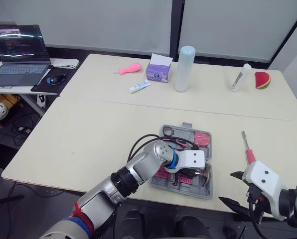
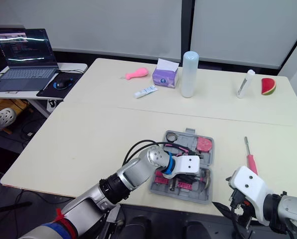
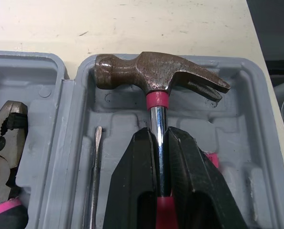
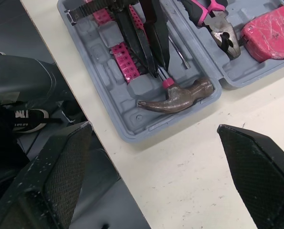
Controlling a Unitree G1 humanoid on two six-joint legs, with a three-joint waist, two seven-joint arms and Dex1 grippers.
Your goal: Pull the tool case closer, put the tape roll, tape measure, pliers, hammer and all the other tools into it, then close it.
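- Tool case (image 1: 207, 189) is lying open and flat near the front edge of the surface (image 1: 88, 139), straight ahead of the robot.
- Left gripper (image 3: 159, 136) is reaching into the near half of the case, its fingers (image 3: 132, 181) pinching the hammer (image 3: 156, 71) by its chrome shaft, just below the pink collar.
- Hammer head is resting in the moulded tray of that near half, close to the case wall.
- Thin metal blade (image 3: 96, 157) is lying in the tray just beside the hammer shaft.
- Pliers (image 4: 213, 21) and pink tape measure (image 4: 270, 31) are sitting in the far half, and the black tape roll (image 1: 168, 132) is in its far-left corner.
- Pink-handled screwdriver (image 1: 247, 148) is lying on the bare surface right of the case, apart from it.
- Right gripper (image 4: 154, 126) is hovering by the front edge, right of the case, fingers spread wide and holding nothing.
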